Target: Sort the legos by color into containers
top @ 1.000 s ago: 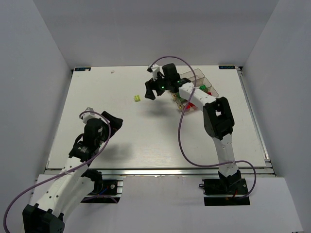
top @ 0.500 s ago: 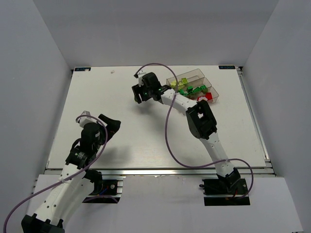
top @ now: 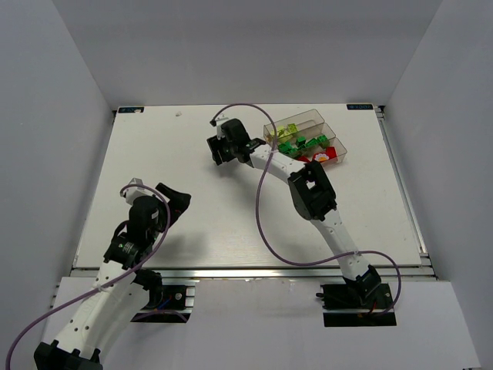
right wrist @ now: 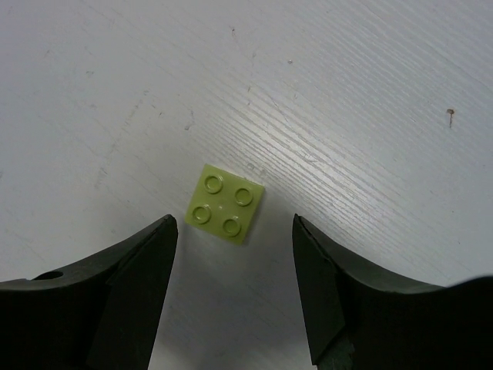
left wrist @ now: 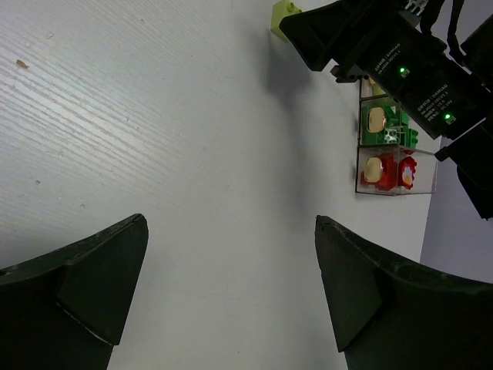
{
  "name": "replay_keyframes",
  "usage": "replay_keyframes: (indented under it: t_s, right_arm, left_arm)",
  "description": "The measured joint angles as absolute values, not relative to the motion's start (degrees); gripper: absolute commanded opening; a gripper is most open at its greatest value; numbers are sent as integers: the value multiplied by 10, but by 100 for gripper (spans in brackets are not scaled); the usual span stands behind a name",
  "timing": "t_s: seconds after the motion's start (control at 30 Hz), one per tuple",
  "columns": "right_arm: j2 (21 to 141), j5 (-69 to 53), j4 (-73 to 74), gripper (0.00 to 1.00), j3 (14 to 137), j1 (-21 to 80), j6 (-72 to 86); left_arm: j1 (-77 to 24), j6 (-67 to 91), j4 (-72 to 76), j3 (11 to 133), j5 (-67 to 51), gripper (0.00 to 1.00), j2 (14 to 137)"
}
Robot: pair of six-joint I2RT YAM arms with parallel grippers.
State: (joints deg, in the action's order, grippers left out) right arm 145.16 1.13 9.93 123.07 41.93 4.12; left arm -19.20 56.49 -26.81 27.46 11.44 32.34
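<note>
A pale yellow-green 2x2 lego [right wrist: 226, 203] lies flat on the white table, just ahead of my open right gripper [right wrist: 235, 225] and between the lines of its fingers, untouched. In the top view the right gripper [top: 219, 152] hangs over that spot and hides the brick. The brick's corner shows in the left wrist view [left wrist: 285, 14]. The three joined clear containers [top: 336, 141] stand at the back right, with yellow-green legos [top: 290, 129], dark green legos [top: 302, 142] and red legos [top: 324, 154] in separate bins. My left gripper [top: 174, 199] is open and empty over bare table [left wrist: 229, 225].
The white table [top: 154, 154] is walled by grey panels on the left, the back and the right. The right arm [top: 308, 189] stretches diagonally from the near right to the back middle, with its purple cable looping beside it.
My right gripper has swung left from the containers to above the lone yellow-green lego, which it now hides from above. The left arm shifted slightly.
</note>
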Motion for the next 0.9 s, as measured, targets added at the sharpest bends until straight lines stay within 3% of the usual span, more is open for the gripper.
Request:
replay_keyframes:
  t_s: [0.47,0.67,0.9]
  right_arm:
    - [1490,28,83,62,1262,432,33]
    - [1490,28,80,34,1262,432,28]
    - [1489,-3,80,10,1262,431,7]
  left_arm:
    - [-192,569,-288,275,123,98,312]
    - [-192,569,-296,275,127,98,309]
    - [-192,569,-296,275,128,98,309]
